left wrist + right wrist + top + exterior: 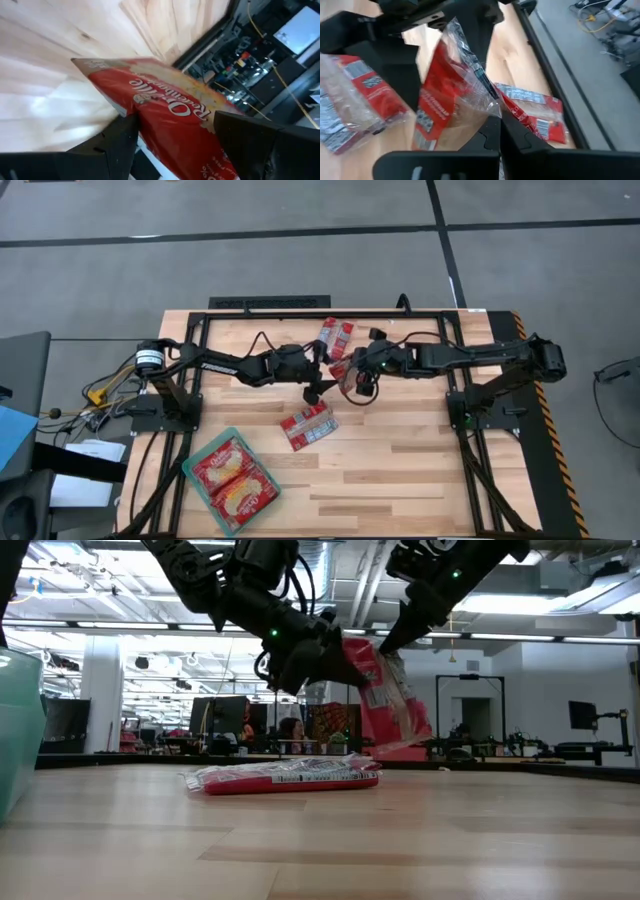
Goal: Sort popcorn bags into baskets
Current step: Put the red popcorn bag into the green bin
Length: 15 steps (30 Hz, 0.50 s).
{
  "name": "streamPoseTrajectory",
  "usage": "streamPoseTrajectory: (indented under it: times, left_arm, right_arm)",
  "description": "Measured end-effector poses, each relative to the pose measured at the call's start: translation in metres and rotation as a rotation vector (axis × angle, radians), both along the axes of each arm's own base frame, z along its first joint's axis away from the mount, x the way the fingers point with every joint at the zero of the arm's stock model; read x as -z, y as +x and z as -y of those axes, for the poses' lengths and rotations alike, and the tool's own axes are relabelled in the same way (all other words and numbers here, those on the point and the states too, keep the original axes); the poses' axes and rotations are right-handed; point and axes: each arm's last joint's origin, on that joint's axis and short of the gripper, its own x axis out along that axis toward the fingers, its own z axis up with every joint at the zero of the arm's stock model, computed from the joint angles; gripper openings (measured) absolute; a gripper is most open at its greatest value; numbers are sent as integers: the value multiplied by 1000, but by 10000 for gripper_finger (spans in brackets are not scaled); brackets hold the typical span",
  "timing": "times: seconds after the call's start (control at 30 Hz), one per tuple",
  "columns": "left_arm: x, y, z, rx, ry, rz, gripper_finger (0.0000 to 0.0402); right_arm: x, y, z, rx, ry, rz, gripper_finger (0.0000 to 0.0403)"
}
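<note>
A red popcorn bag in clear wrap point(385, 690) hangs above the middle of the table between my two grippers. My left gripper point(322, 380) reaches in from the table's left, and the bag point(170, 115) fills the gap between its fingers. My right gripper point(352, 378) comes from the right and is shut on the bag's wrap point(445, 95). Another popcorn bag point(308, 425) lies flat on the wood just nearer. One more point(335, 335) lies at the far edge. The teal basket point(187, 470) at the near left holds two squarish packets. My left gripper is part open, with the bag between its fingers. The fingers come nearly level from the table's left. The bag is clear of the table. My right gripper pinches the clear wrap's crumpled edge point(487, 107) between its two fingers point(512, 137), slanting down from the table's right. The bag point(385, 690) hangs tilted and lifted clear of the table.
A black metal frame point(300, 313) runs along the table's far edge and down both sides by the arm bases. The basket's wall point(15, 730) rises at the near left in the low view. Bare wood lies at the near right.
</note>
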Motion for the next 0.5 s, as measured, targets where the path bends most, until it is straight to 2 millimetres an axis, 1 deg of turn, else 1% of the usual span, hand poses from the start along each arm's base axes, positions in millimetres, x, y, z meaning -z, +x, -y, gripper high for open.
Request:
streamPoseTrajectory:
  times: [0.2,0.3,0.5]
  left_arm:
    - [-3,1,0,-26,5,35,245]
    - [-4,1,-1,-48,13,43,245]
    - [-5,1,0,-59,23,51,245]
  right_arm:
    - [-4,2,6,-2,-37,38,13]
    - [-7,4,6,-2,-43,72,12]
    - [-8,5,6,-8,-54,77,17]
